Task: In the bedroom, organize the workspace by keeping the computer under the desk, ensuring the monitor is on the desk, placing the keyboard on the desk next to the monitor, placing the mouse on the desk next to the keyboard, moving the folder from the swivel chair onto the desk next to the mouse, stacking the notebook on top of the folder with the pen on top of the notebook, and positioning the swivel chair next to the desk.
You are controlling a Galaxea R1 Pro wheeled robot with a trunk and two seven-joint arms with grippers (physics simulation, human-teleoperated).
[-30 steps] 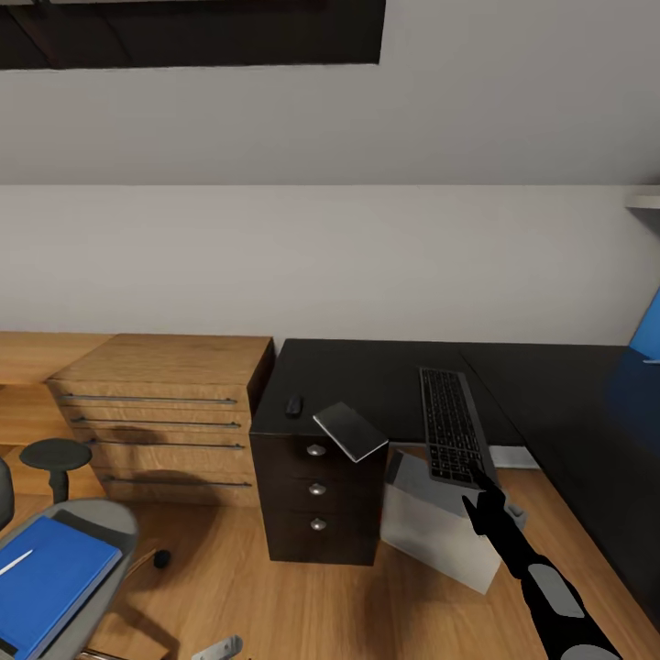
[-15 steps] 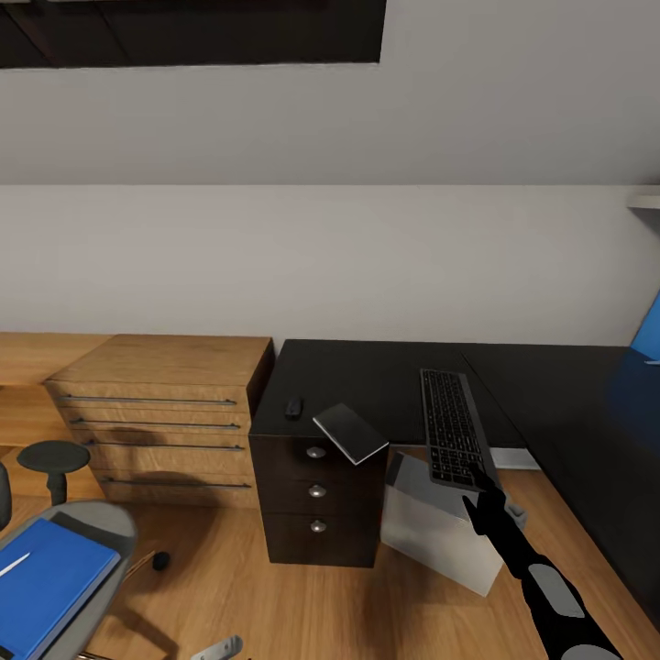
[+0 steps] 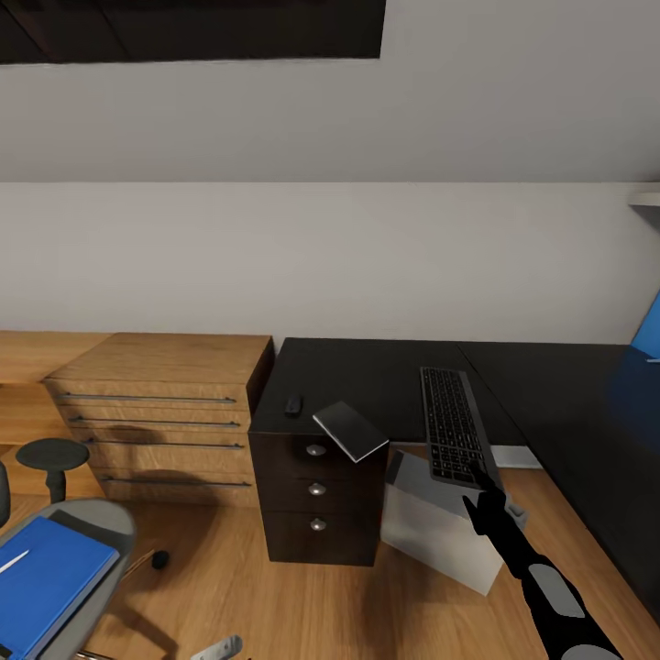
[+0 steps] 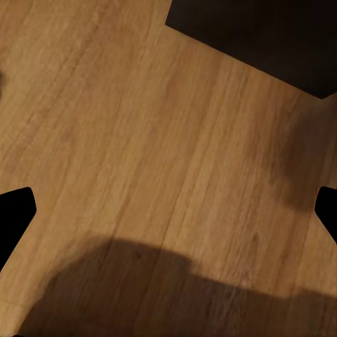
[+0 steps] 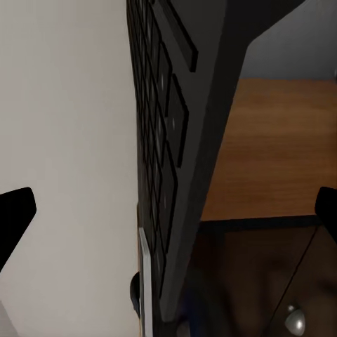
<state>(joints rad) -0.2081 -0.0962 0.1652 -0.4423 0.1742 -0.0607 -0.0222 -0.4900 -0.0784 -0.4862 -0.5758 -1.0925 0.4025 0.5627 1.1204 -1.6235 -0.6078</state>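
The black keyboard (image 3: 452,426) lies on the black desk (image 3: 367,371) with its near end past the front edge. My right gripper (image 3: 480,495) is open at that near end; in the right wrist view the keyboard (image 5: 172,154) runs edge-on between the spread fingers (image 5: 15,210). The mouse (image 3: 293,404) and the dark notebook (image 3: 350,431) sit on the drawer unit; the notebook overhangs its edge. The grey computer (image 3: 440,527) stands tilted under the desk. The blue folder (image 3: 46,573) with the pen (image 3: 11,564) lies on the swivel chair (image 3: 101,527). My left gripper (image 4: 168,210) is open over the floor. The monitor is only partly in view.
A light-wood drawer chest (image 3: 165,412) stands left of the desk, with a round black armrest (image 3: 53,454) in front of it. The monitor's blue screen shows at the right edge. A chair castor (image 3: 160,557) and a chrome leg (image 3: 217,649) lie on the wood floor.
The whole picture has shifted a little, so the camera moved. My right arm and the keyboard keep the same place.
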